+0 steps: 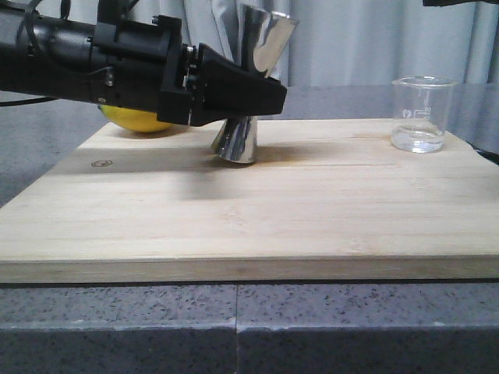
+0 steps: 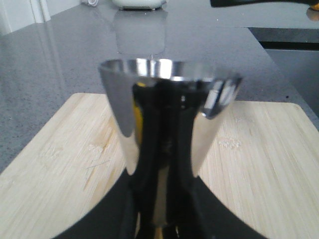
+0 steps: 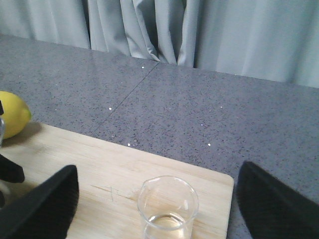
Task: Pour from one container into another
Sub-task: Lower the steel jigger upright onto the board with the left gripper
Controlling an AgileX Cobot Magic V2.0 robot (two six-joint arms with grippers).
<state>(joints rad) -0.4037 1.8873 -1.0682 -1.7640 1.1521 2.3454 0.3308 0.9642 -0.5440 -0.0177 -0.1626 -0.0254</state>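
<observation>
1. the glass beaker [image 1: 422, 114] stands straight up near the 3 o'clock end of the wooden board [image 1: 257, 210]. it has a little clear water at the bottom.
2. the shiny metal jigger [image 1: 251, 86] is near the 11 o'clock part of the board. it leans over to one side and its bottom rim looks like it touches the wood.
3. the left gripper [image 1: 261, 97] reaches in from 9 o'clock, lying almost flat. its jaws are squeezed on the thin middle of the jigger.
4. the right gripper [image 3: 157, 199] hangs above the beaker. its jaws are wide open with nothing in them, one finger on each side of the glass.
5. i think the step now is standing the jigger on the board with the left gripper and letting go. after that the right gripper should go down straight, keep the glass in the middle of its fingers, and close softly so no water spills.
6. i think the left gripper should set the jigger up straight first, so its open top faces up for the water.
7. the yellow lemon [image 1: 136, 121] sits behind the left arm, near 10 o'clock, half on the board's back edge. it is not needed.
</observation>
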